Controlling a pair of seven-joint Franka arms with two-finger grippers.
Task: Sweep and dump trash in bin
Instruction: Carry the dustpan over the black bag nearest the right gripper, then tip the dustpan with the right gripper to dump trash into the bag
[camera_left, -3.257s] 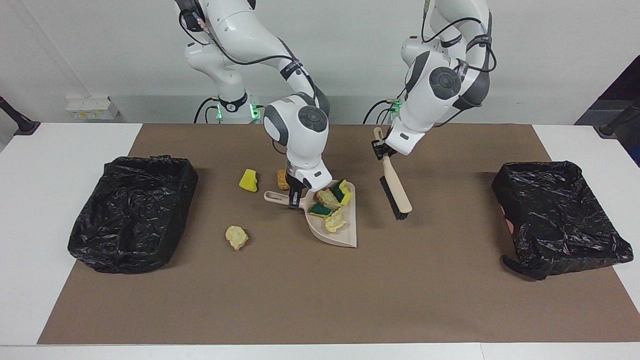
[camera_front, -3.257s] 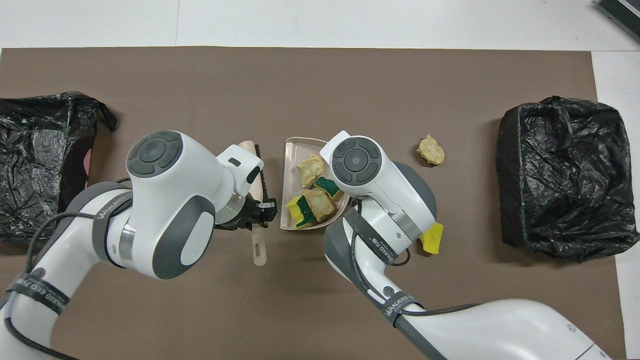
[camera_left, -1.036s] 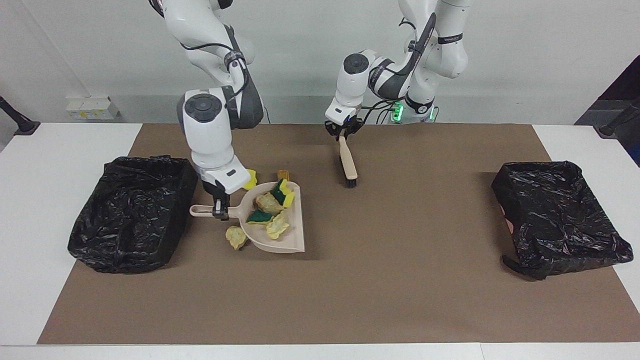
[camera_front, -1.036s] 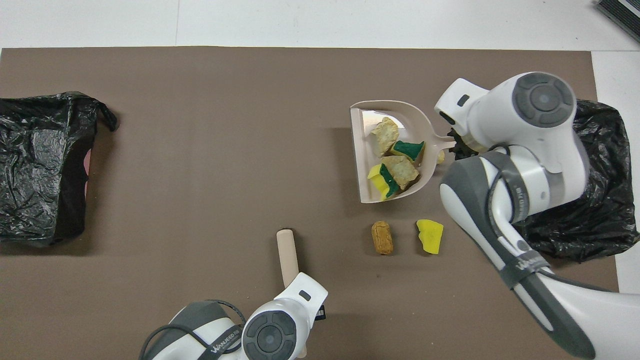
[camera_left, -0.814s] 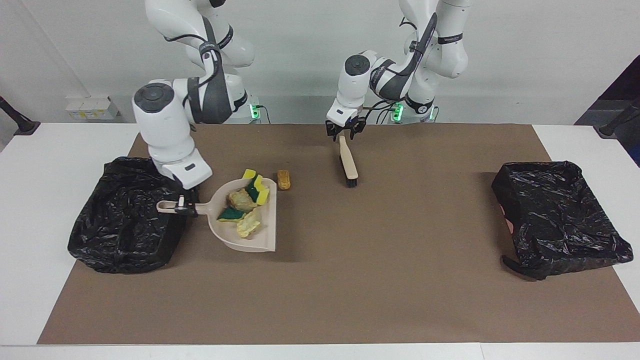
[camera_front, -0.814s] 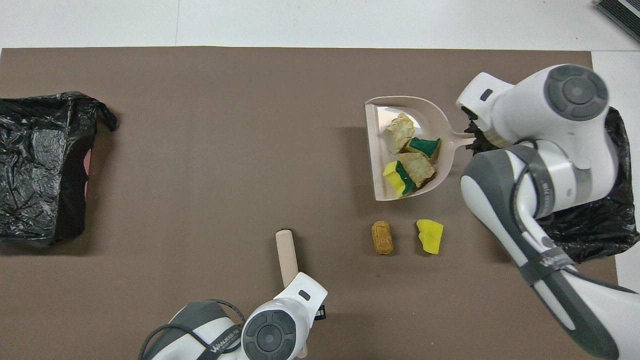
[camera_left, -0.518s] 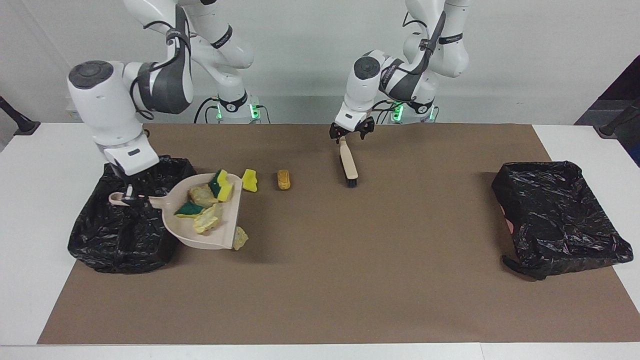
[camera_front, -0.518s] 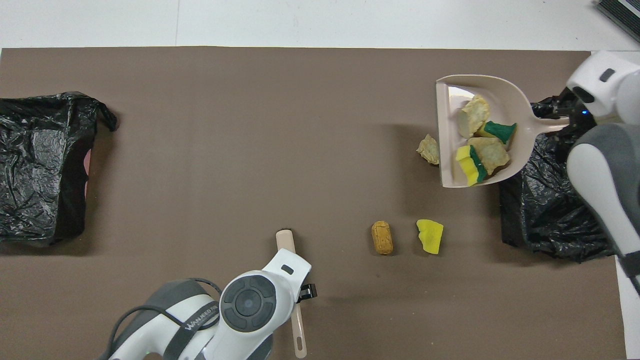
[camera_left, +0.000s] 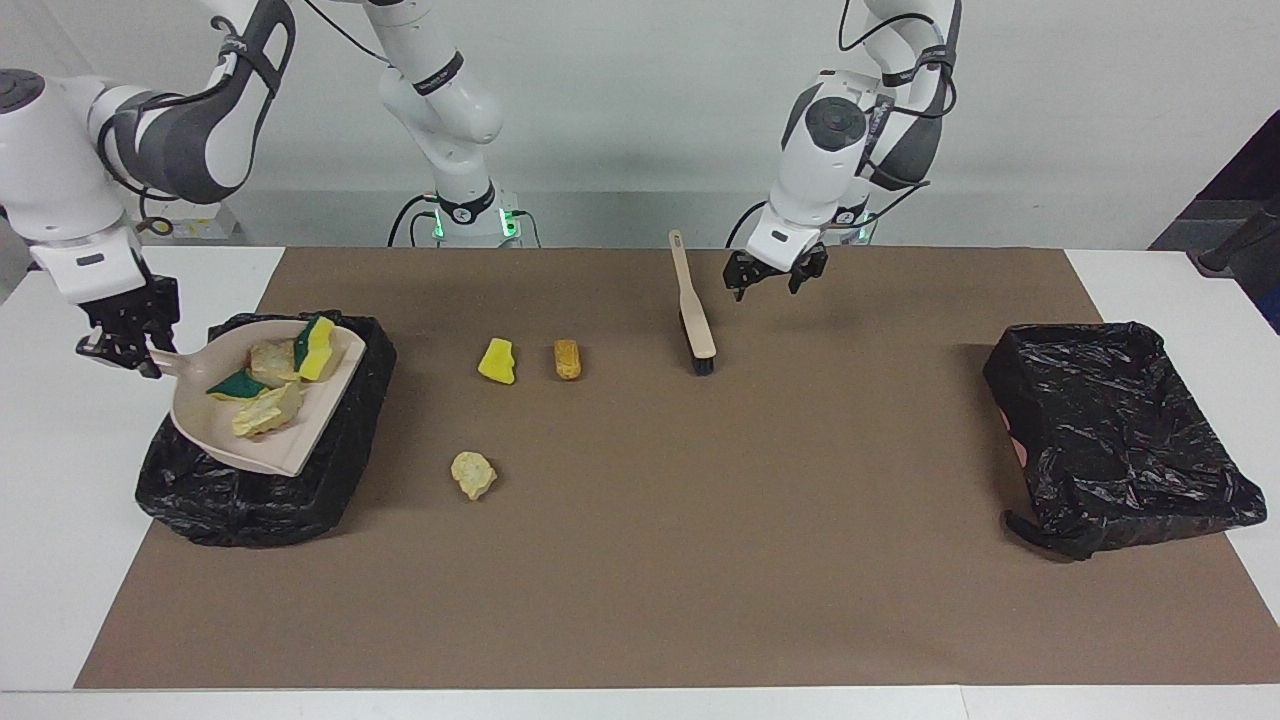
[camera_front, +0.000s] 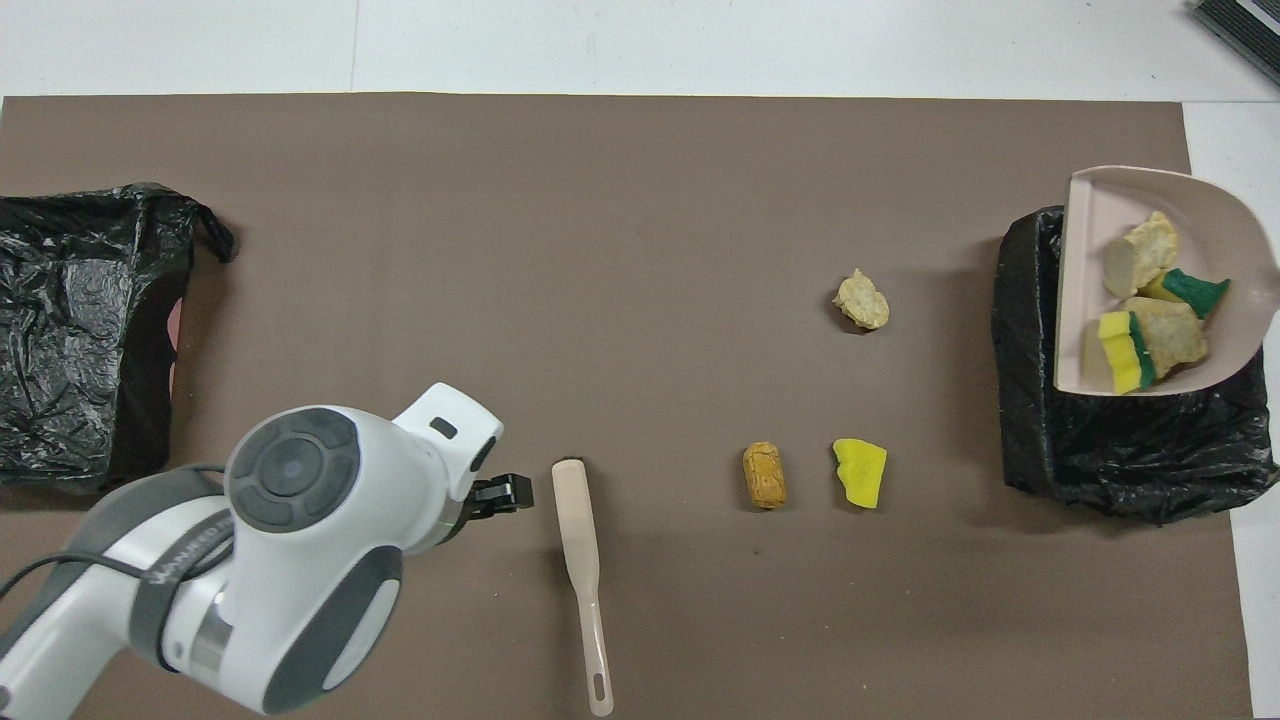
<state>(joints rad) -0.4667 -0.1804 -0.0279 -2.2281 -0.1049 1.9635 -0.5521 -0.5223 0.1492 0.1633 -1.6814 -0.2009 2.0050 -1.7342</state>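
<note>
Your right tool (camera_left: 118, 345) grips the handle of the beige plastic dustpan (camera_left: 300, 440) with its fingers closed on it, holding the pan tilted over the black bag-lined bin (camera_left: 340, 470) at the right arm's end of the table. In this facing view you can see four pieces of trash in the pan: a green-backed yellow sponge (camera_left: 318, 350), a dark green sponge piece (camera_left: 236, 385) and two pale wrinkly lumps (camera_left: 266, 412). Your left tool (camera_left: 767, 275) hangs with its fingers spread apart, holding nothing, over the brown mat (camera_left: 640, 580), just beside the beige brush with black bristles (camera_left: 693, 318), which lies flat. On the mat lie a plain yellow sponge wedge (camera_left: 497, 361) and an orange-brown oval lump (camera_left: 567, 359) side by side, and a pale yellow wrinkly lump (camera_left: 472, 474) farther from the robots. A second black bag-lined bin (camera_left: 1120, 435) sits at the left arm's end.

From overhead you see the dustpan (camera_front: 1090, 290) over the bin (camera_front: 1120, 460), its trash bunched around the middle of the pan. The left tool (camera_front: 505, 492) stands beside the brush (camera_front: 578, 540), apart from it. The wedge (camera_front: 860, 473) and oval lump (camera_front: 765, 476) lie between brush and bin; the wrinkly lump (camera_front: 861, 299) lies farther out. The right tool is out of this view.
</note>
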